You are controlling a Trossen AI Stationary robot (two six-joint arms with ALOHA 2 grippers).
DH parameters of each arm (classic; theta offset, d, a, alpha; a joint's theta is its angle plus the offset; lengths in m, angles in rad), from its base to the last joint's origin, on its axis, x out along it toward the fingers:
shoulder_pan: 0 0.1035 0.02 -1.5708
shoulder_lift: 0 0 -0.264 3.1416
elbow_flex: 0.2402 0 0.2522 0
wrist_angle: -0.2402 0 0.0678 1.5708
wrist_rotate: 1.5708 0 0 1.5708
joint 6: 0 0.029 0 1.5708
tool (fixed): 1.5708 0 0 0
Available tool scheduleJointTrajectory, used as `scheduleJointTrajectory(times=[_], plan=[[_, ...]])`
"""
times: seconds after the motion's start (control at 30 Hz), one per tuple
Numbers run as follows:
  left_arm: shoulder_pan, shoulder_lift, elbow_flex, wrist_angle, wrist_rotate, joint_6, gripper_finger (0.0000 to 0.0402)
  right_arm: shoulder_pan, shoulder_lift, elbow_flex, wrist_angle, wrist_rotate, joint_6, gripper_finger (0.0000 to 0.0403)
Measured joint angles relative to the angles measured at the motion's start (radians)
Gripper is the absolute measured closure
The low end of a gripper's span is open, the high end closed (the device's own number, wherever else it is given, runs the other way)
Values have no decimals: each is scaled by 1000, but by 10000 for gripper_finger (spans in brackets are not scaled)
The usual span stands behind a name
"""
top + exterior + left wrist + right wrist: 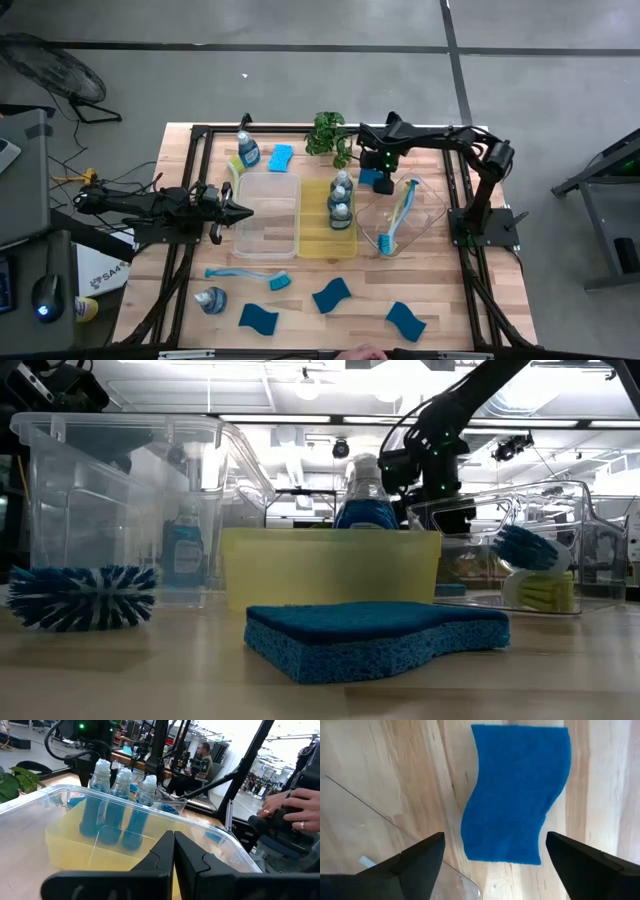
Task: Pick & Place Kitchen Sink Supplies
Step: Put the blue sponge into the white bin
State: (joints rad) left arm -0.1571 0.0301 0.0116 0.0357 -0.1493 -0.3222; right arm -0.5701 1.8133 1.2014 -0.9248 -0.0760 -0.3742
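Overhead, right end effector (492, 857) wide above sponge (516, 792).

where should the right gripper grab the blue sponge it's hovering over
Judging by the right wrist view, the sponge lies flat on the bare wood, just outside the clear tray corner, so coming straight down looks best. The right gripper is open, wider than the sponge. Close across the narrower waist where the wavy long edges pinch in; the fingers should clear the tray wall, though narrowly.
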Motion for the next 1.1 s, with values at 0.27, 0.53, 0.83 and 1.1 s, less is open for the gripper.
scheduleJointTrajectory(times=[0.27,0.53,0.83,1.1], plan=[[0,0,0,0,0,0,399,-9,0,-9,39,24,8,30],[0,0,0,0,0,0,399,-11,-2,-72,122,13,43,28],[0,0,0,0,0,0,399,-11,-10,-140,212,8,38,29],[0,0,0,0,0,0,399,-14,-5,-102,162,15,14,29]])
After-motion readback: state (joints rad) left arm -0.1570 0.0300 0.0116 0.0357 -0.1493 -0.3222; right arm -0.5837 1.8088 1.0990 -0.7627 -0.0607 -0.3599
